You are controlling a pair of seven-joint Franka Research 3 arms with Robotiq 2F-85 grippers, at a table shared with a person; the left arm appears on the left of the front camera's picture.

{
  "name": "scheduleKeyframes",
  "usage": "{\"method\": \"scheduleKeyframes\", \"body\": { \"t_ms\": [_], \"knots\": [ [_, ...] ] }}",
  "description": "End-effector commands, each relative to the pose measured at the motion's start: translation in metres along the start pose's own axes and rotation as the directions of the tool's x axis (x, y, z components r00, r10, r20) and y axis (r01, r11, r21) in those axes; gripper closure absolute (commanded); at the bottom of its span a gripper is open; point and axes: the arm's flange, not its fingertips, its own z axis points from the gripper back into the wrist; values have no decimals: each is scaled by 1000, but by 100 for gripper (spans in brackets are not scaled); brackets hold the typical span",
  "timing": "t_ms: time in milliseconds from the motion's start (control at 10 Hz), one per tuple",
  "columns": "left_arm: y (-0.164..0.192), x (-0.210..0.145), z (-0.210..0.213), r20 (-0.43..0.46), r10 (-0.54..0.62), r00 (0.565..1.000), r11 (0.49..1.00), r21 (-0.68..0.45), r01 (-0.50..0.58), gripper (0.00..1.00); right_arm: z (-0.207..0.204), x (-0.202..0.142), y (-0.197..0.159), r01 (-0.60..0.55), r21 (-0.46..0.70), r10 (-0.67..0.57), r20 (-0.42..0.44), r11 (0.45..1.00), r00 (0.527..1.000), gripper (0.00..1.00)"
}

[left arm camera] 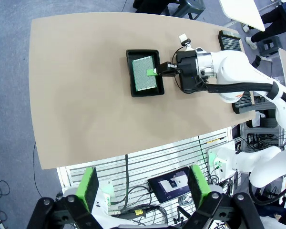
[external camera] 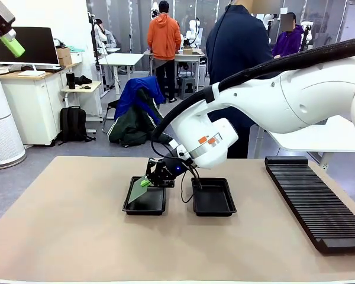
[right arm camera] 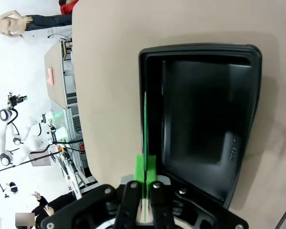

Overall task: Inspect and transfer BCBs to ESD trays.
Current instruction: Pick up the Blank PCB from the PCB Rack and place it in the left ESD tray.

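A pale green BCB (external camera: pixel 138 190) hangs tilted over the left ESD tray (external camera: pixel 143 211), with my right gripper (external camera: pixel 147 182) shut on its edge. From above, the BCB (left arm camera: pixel 144 75) covers most of that tray (left arm camera: pixel 131 71), and the right gripper (left arm camera: pixel 154 72) pinches its side. In the right wrist view the BCB (right arm camera: pixel 145 125) stands edge-on between the fingertips (right arm camera: pixel 139 168), beside the tray's dark floor and rim (right arm camera: pixel 200 49). A second ESD tray (external camera: pixel 214 211) lies to the right with nothing in it. My left gripper (external camera: pixel 10 41) is raised at the upper left and is open (left arm camera: pixel 144 186).
A long black ribbed rack (external camera: pixel 316 204) lies along the table's right side. A person in a dark blue top (external camera: pixel 236 41) stands at the far edge. The tan tabletop (external camera: pixel 65 225) is bare to the left and in front of the trays.
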Motion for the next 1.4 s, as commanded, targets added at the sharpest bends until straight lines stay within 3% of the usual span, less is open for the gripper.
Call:
{"method": "scheduleKeyframes", "body": {
  "t_ms": [0, 1300],
  "knots": [
    [1, 0, -1, 4, 3, 1000, 1000, 1, -3, 0, -6, 5, 2, 24, -35, -24, 18, 999, 1000, 98],
    [1, 0, -1, 4, 3, 1000, 1000, 1, -3, 0, -4, 9, -10, 20, -55, -20, -8, 998, 1000, 98]
  ]
}}
